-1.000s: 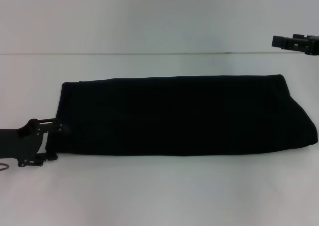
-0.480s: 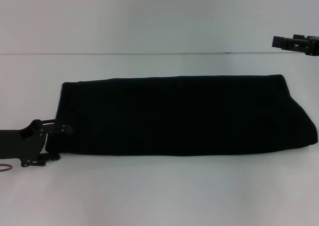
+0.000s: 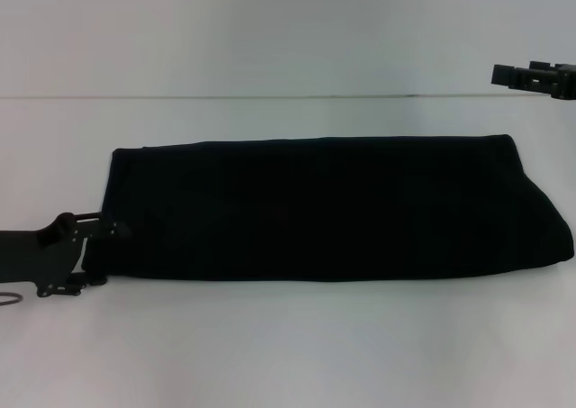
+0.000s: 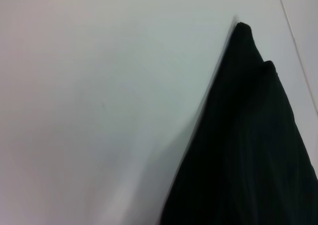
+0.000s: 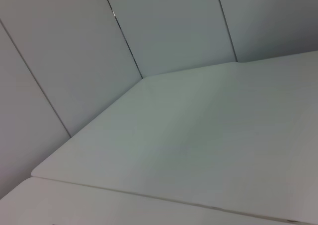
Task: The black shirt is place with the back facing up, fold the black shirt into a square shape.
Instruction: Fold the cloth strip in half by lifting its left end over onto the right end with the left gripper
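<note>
Across the white table (image 3: 288, 354) lies the black cloth shirt (image 3: 333, 210), folded into 1 long band. Left gripper (image 3: 101, 250) is open at its near-left corner; right gripper (image 3: 504, 75) hovers far right, grip unclear.

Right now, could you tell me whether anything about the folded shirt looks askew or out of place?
Nothing stands out. The black shirt lies flat as a long folded band on the white table, its right end slightly rounded. The left gripper sits at its near-left corner.
</note>
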Motion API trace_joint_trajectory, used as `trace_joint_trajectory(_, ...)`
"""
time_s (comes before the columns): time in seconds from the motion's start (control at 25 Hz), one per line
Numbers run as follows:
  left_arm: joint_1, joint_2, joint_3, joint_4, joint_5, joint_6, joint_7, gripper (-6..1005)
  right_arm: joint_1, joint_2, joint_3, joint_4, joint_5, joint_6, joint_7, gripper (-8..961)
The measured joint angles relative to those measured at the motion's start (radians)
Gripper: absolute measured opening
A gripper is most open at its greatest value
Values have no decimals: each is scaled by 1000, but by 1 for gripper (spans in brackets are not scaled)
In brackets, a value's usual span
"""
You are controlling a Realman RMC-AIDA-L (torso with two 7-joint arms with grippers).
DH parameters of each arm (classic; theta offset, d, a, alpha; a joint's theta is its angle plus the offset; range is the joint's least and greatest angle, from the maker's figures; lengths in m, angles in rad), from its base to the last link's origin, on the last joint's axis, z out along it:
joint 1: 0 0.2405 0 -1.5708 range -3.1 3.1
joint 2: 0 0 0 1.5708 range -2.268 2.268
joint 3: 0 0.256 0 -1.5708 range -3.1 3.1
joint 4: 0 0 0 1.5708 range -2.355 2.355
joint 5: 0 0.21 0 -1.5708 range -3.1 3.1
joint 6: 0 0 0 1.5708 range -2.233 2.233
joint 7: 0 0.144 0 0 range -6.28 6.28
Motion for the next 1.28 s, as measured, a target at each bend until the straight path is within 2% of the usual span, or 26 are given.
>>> trace_joint_trajectory(0.72, -7, 2, 0, -6, -7, -26, 22, 846, 1, 0, 0, -2, 0, 12, -2, 932)
trace_joint_trajectory(1.08, -11, 2, 0, -9, -7, -28, 36, 782, 1, 0, -1, -2, 0, 18, -3, 932)
trace_joint_trajectory(1.28, -9, 3, -5, -9, -12, -42, 105, 731, 1, 0, -3, -1, 0, 26, -1, 931)
